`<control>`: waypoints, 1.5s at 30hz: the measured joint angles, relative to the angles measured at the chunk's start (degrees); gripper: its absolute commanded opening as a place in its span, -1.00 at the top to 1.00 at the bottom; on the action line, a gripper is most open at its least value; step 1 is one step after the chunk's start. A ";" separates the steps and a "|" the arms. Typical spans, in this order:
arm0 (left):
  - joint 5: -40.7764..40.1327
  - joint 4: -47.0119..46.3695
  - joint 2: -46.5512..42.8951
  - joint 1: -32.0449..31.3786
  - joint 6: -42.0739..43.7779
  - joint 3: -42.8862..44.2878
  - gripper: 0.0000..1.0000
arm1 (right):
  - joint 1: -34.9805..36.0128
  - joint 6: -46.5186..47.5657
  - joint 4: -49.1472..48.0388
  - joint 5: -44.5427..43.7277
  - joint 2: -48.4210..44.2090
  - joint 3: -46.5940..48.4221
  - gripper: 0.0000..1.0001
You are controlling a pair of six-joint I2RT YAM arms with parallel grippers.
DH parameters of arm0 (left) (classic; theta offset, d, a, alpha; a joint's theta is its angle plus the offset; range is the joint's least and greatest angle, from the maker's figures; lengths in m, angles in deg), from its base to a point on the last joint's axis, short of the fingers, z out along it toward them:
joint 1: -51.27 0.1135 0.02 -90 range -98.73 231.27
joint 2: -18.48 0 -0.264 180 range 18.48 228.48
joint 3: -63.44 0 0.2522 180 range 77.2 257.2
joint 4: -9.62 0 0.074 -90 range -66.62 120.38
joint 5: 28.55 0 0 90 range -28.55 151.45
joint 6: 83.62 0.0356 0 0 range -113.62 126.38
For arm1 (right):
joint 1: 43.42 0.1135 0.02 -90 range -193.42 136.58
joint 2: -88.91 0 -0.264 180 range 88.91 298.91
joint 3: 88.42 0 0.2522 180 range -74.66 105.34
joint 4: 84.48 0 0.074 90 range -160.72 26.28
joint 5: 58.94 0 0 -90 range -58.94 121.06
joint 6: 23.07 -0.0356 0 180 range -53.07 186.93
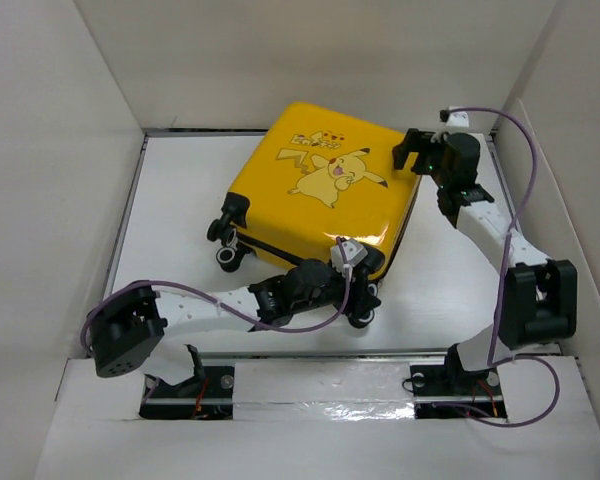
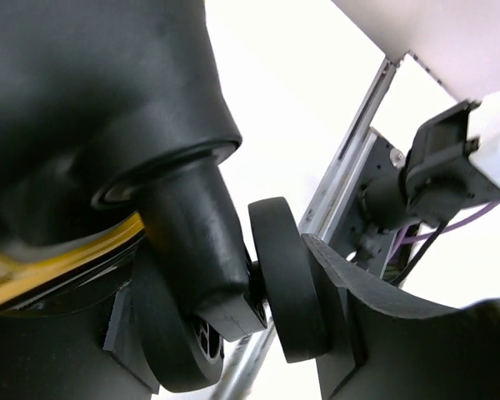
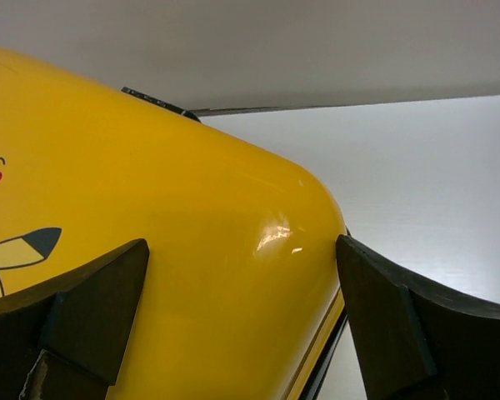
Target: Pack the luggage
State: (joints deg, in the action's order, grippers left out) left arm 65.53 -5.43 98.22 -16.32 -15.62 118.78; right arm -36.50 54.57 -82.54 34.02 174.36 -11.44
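The luggage, a yellow hard-shell case with a Pikachu print, lies flat and closed on the white table. My left gripper is at its near right corner. In the left wrist view the black twin wheel sits between the fingers, and my left gripper is shut on it, the right finger pressed against the outer disc. My right gripper stands open at the far right corner. In the right wrist view the luggage corner fills the space between the fingers of the right gripper, one over the lid, one beside the edge.
Two more black wheels stick out at the luggage's near left side. White walls enclose the table on three sides. The right arm's base and a metal rail show behind the held wheel.
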 measured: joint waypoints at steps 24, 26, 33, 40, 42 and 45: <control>8.46 -9.88 6.43 9.70 -17.90 4.15 1.00 | 1.05 -5.90 -12.59 17.75 -53.48 -56.13 0.91; 9.75 -12.90 7.26 10.23 -21.29 3.37 1.00 | 1.36 -7.02 -11.26 17.97 -57.57 -60.57 0.47; 11.65 -21.31 10.47 10.73 -31.06 2.64 1.00 | 3.34 -6.38 -16.15 20.33 -55.32 -61.09 -0.10; 12.00 -22.88 10.78 10.78 -33.16 1.99 1.00 | 6.14 -4.07 -23.34 23.02 -36.98 -58.62 -0.15; 11.89 -22.73 10.73 10.71 -33.03 1.99 1.00 | 7.04 -3.26 -24.68 23.17 -34.58 -58.21 -0.15; 11.91 -22.56 10.71 10.71 -32.81 1.99 1.00 | 8.28 -1.68 -25.86 22.99 -32.76 -56.85 -0.15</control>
State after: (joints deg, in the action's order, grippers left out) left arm 77.44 -27.99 108.93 -5.61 -48.43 120.77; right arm -28.22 52.88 -108.39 57.01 141.60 -68.29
